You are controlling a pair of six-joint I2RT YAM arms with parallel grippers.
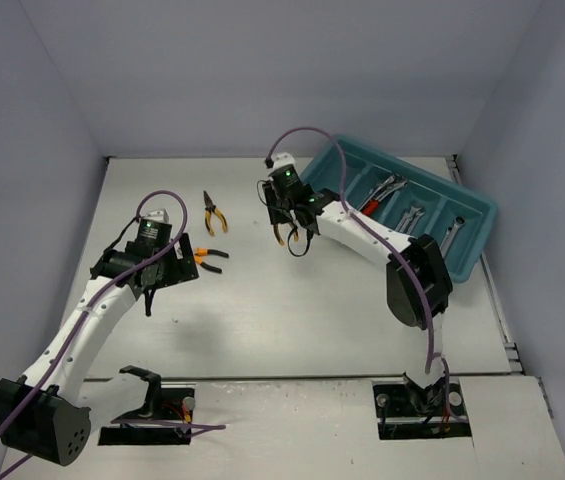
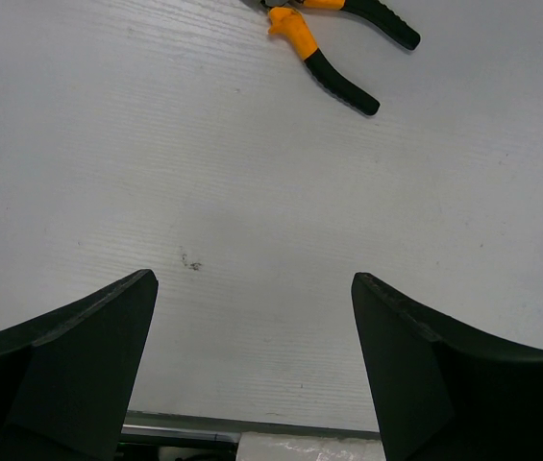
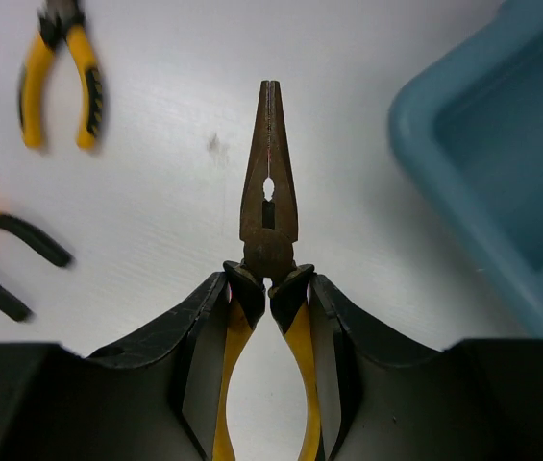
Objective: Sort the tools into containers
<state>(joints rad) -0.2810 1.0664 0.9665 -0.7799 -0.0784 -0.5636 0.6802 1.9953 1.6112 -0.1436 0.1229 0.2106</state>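
- The right pincer (image 3: 269, 286) is clamped on the yellow handles of the held pliers (image 3: 269, 192). Their nose is closed and points to 12 o'clock in the right wrist view.
- In the top view the held pliers hang over the desk (image 1: 292, 320), just at 9 o'clock of the tray (image 1: 482, 207). They are outside the tray, near its left corner.
- The left pincer (image 2: 252, 280) is spread wide and holds nothing, with only bare desk between its fingers.
- The orange pliers (image 2: 333, 58) have black handle ends and lie flat on the desk. In the left wrist view they are at 1 o'clock of the left pincer, apart from it.
- The yellow pliers (image 1: 214, 213) lie on the desk at 12 o'clock of the orange pliers, near them but not touching. Their handles are parted.
- The tray sits at 2 o'clock on the desk, set at a slant.
- Inside the tray lie silver tools (image 1: 412, 215) and a red-handled tool (image 1: 370, 206). I cannot tell exactly which compartment each one is in.
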